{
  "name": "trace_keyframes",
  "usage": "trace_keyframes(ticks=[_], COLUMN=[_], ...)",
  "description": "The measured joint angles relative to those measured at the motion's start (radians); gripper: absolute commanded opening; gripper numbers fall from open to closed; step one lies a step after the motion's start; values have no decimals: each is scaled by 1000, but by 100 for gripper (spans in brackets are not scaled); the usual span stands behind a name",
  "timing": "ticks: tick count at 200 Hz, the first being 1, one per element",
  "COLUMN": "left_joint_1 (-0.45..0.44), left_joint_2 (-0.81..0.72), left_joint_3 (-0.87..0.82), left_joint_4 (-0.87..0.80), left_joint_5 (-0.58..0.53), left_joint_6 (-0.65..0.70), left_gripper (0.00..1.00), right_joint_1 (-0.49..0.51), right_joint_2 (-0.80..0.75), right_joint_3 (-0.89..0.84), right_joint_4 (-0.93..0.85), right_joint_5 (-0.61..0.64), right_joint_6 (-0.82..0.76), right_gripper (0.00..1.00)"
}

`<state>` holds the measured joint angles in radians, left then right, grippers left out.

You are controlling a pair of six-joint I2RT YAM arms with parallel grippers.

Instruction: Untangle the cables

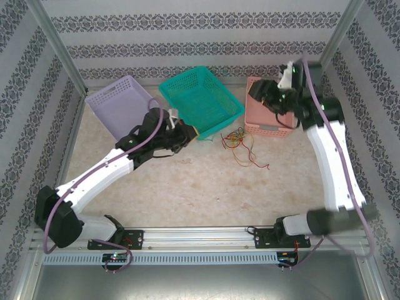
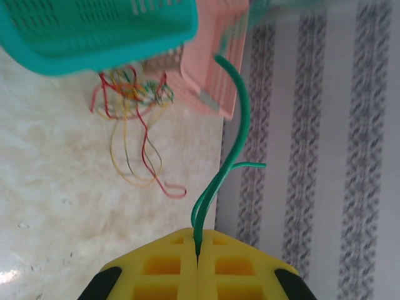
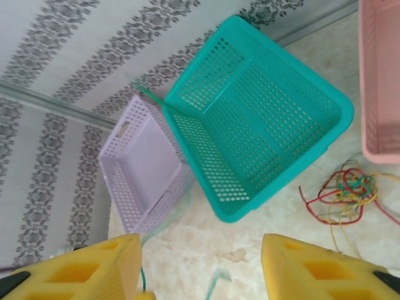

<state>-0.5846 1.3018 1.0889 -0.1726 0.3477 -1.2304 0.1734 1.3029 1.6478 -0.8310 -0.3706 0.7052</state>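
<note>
A tangle of thin red, orange-yellow and dark cables (image 1: pixel 237 141) lies on the table between the teal and pink baskets; it is also seen in the left wrist view (image 2: pixel 128 94) and the right wrist view (image 3: pixel 347 190). My left gripper (image 1: pixel 186 132) sits by the teal basket's near corner. Its yellow pads (image 2: pixel 197 240) are shut on a green cable (image 2: pixel 240 119) that curves up and away from them. My right gripper (image 1: pixel 267 94) hovers over the pink basket with its pads wide apart (image 3: pixel 201 250). A blurred green cable end (image 3: pixel 215 284) hangs loose between them, untouched.
A teal basket (image 1: pixel 200 100) stands at back centre, a lavender one (image 1: pixel 122 103) to its left, a pink one (image 1: pixel 269 122) to its right. Patterned walls close in the table on three sides. Bare marble surface stretches in front of the tangle.
</note>
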Motion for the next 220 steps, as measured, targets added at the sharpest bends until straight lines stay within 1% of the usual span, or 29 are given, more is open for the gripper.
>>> trace_keyframes(ticks=[11, 26, 37, 59, 78, 106, 121, 141, 183, 210, 220], left_joint_1=[11, 13, 13, 13, 13, 13, 13, 13, 13, 13, 13], left_joint_2=[-37, -63, -65, -65, -65, -65, -66, -73, -114, -117, -117], left_joint_3=[-43, -84, -103, -130, -146, -178, -194, -203, -203, -203, -203], left_joint_4=[36, 84, 121, 174, 208, 248, 255, 256, 256, 255, 255], left_joint_5=[-44, -90, -113, -135, -141, -143, -143, -144, -143, -143, -143], left_joint_6=[-37, -76, -97, -119, -126, -139, -140, -140, -140, -140, -140], left_gripper=[0, 0, 0, 0, 0, 0, 0, 0, 0, 0, 0], right_joint_1=[53, 156, 243, 381, 428, 440, 440, 433, 370, 366, 366], right_joint_2=[-93, -164, -173, -108, -20, 48, 68, 82, 144, 179, 187], right_joint_3=[-119, -269, -367, -515, -541, -537, -532, -530, -481, -454, -450], right_joint_4=[57, 153, 236, 398, 506, 646, 691, 715, 698, 689, 686], right_joint_5=[14, 31, 50, 85, 91, 95, 95, 93, 21, -15, -22], right_joint_6=[93, 234, 366, 604, 754, 895, 935, 944, 855, 797, 781], right_gripper=[50, 57, 60, 61, 61, 57, 56, 53, 51, 40, 34])
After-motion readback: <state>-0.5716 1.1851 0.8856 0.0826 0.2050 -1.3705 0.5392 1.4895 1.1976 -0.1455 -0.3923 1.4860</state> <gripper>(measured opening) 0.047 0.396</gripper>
